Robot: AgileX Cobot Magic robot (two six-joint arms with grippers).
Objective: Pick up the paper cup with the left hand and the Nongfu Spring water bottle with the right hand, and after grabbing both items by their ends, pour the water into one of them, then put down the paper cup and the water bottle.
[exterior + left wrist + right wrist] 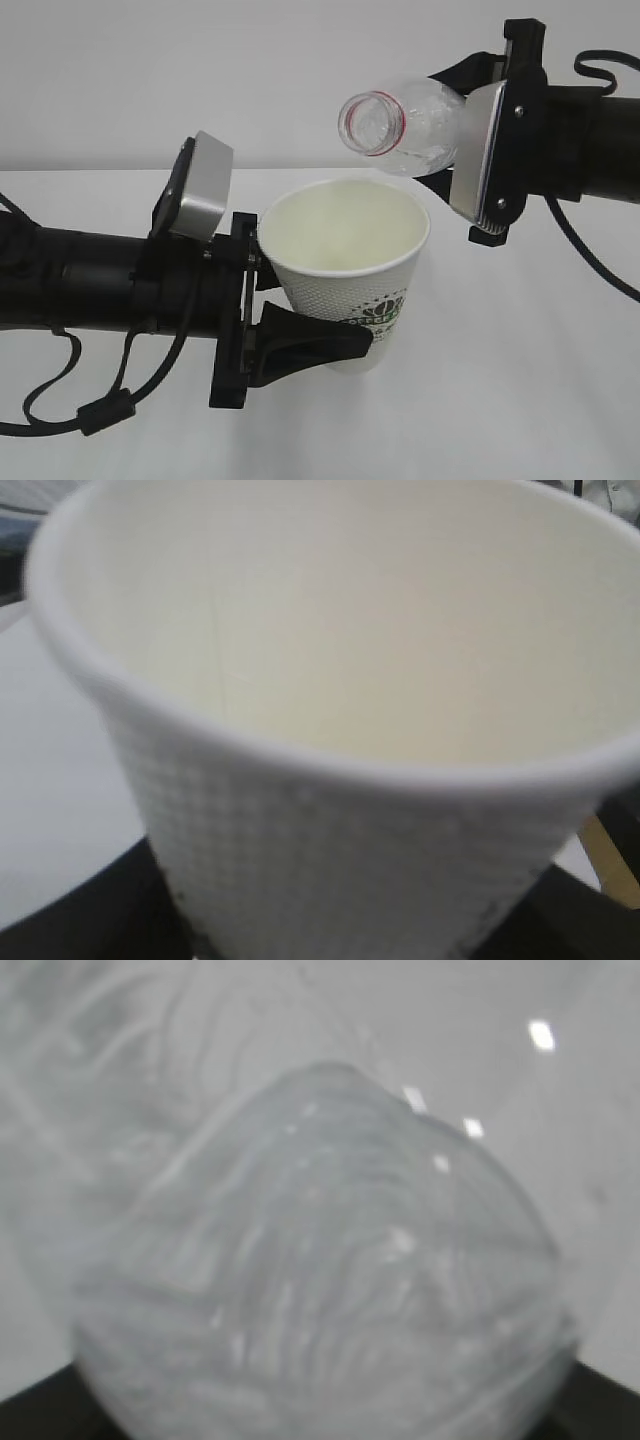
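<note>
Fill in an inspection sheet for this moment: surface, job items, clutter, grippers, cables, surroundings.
Surface: white table, bare where visible.
Paper cup: upright, held off the table; no water visible inside.
Water bottle: uncapped, tilted, mouth above the cup's rim; no stream seen.
Clutter: nothing seen.
Left hand: closed on the cup's lower half.
Right hand: closed on the bottle's rear end.
Cables: black cable loops under the left arm; another hangs by the right arm.
Surroundings: plain pale wall.
</note>
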